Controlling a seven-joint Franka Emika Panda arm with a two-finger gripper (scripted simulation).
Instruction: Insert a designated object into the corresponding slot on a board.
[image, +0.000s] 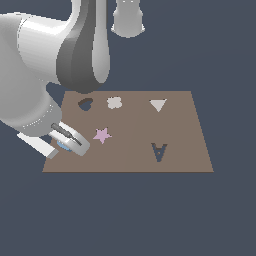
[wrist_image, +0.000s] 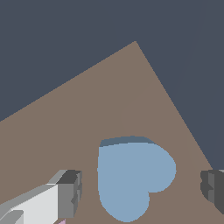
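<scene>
We are hovering our gripper (wrist_image: 140, 192) spread wide around the blue heart (wrist_image: 131, 177), fingers apart from it, on the board (image: 130, 150)

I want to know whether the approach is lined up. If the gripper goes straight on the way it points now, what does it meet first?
Most likely the light blue heart block, which lies on the board between the open gripper's fingers. How far off it is remains unclear.

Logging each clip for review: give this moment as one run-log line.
phase: pre-grasp | tool: open, straddling blue heart | heart: lying on board, not gripped | heart slot: empty
</scene>
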